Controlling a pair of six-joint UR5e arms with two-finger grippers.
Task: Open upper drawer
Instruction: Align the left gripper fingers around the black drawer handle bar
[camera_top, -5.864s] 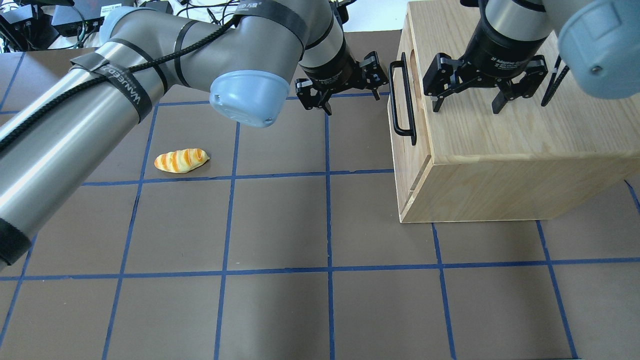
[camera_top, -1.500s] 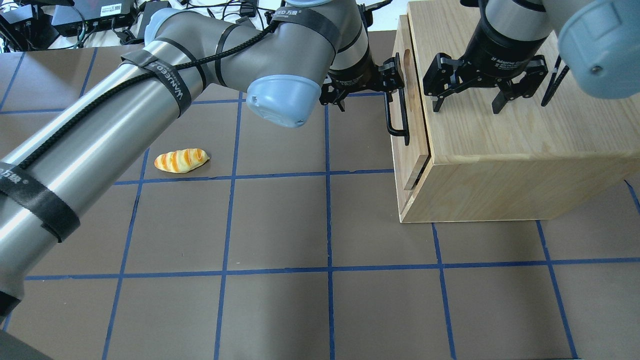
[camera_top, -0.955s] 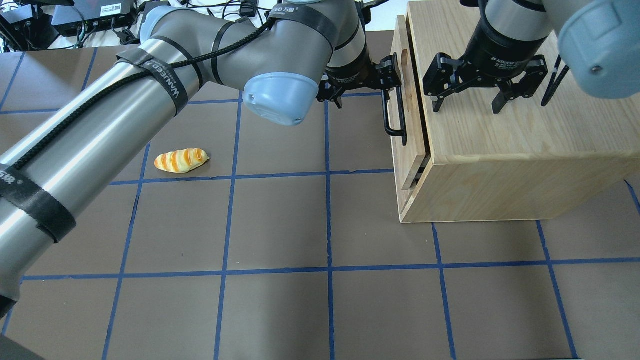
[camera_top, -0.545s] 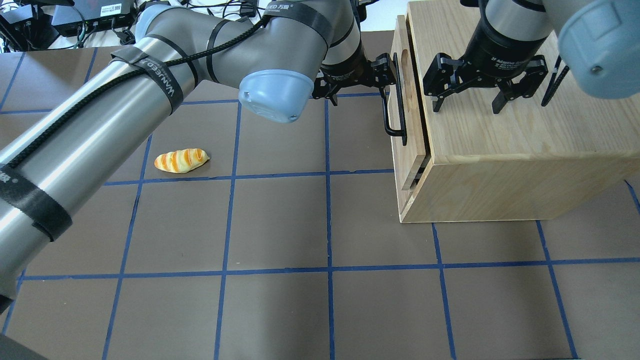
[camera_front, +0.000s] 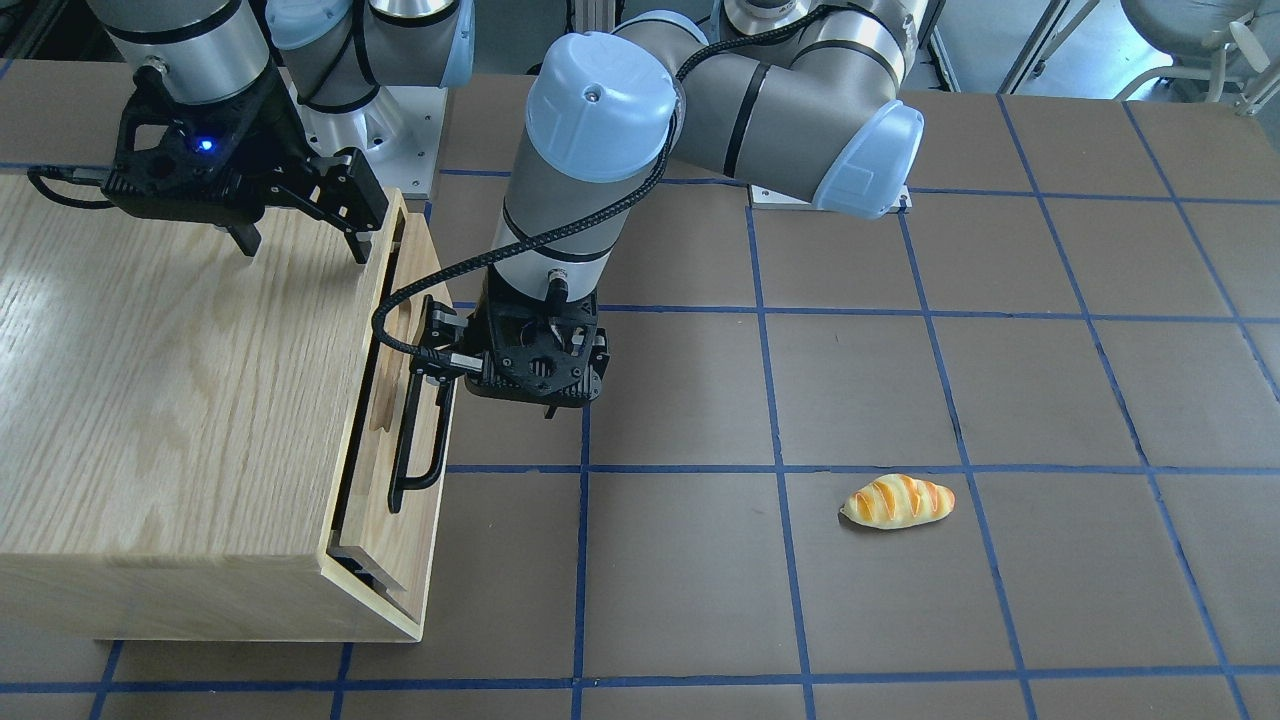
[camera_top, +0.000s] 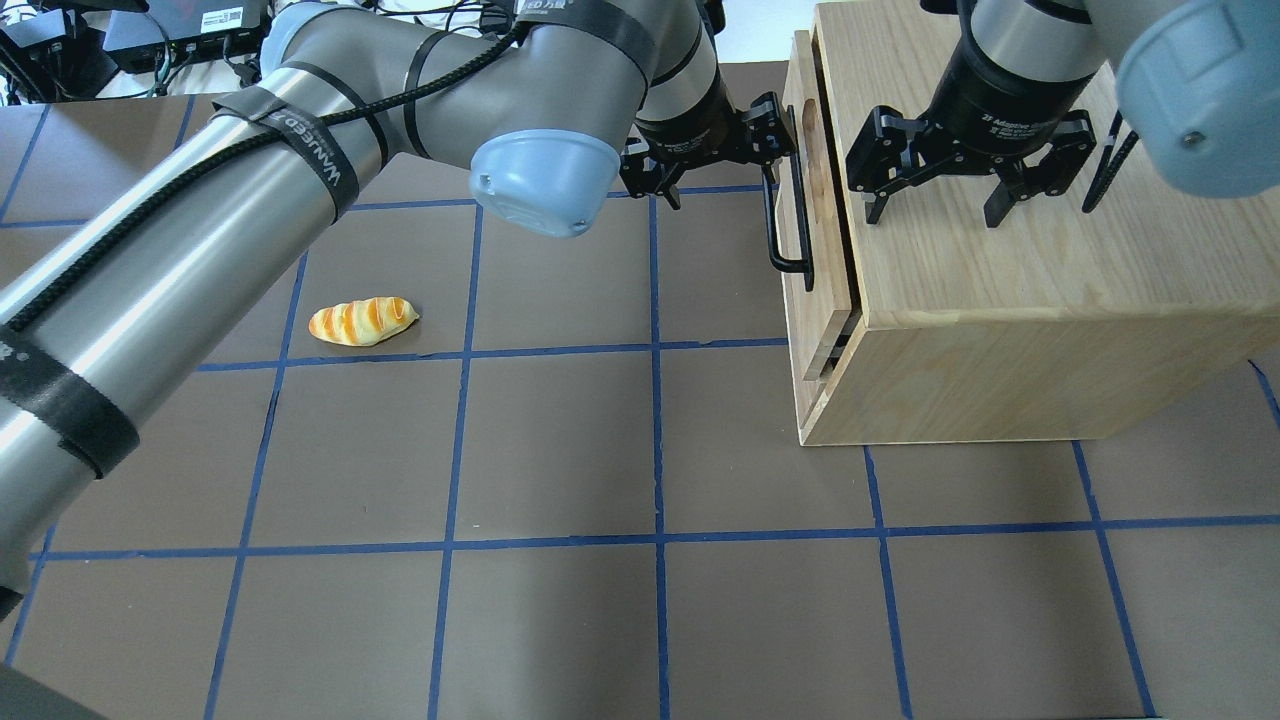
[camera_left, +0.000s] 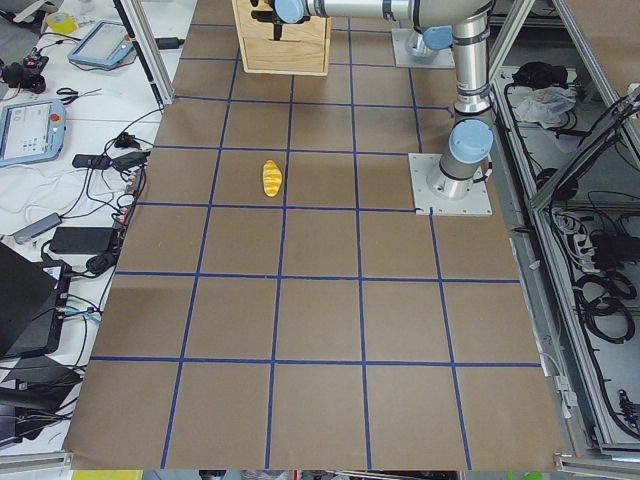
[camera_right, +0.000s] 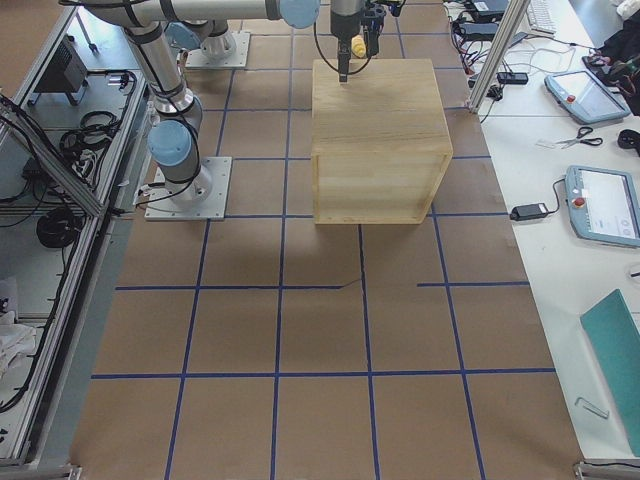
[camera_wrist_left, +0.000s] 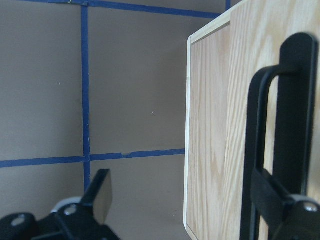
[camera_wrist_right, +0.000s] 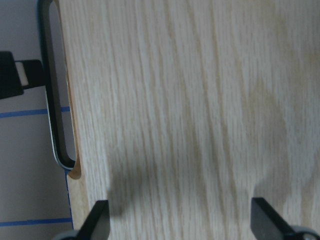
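The upper drawer (camera_top: 812, 310) is a light-wood panel on the cabinet's left face, pulled out a small gap. Its black bar handle (camera_top: 770, 225) also shows in the front view (camera_front: 403, 455) and the left wrist view (camera_wrist_left: 295, 125). My left gripper (camera_top: 710, 160) is open beside the panel. One finger (camera_wrist_left: 280, 200) is hooked at the handle and the other finger (camera_wrist_left: 100, 197) hangs over the table. My right gripper (camera_top: 935, 215) is open, with both fingertips down on the top of the oak cabinet (camera_top: 1000, 300).
A toy bread loaf (camera_top: 362, 321) lies on the brown table to the left, well away from the cabinet. The cabinet stands at the far right of the overhead view. Cables and electronics lie beyond the table's far left edge.
My left gripper moved right to the handle, hooked it and drew the drawer front out a small gap. Over the last half second it has shifted slightly toward the table's far edge. My right gripper has stayed put.
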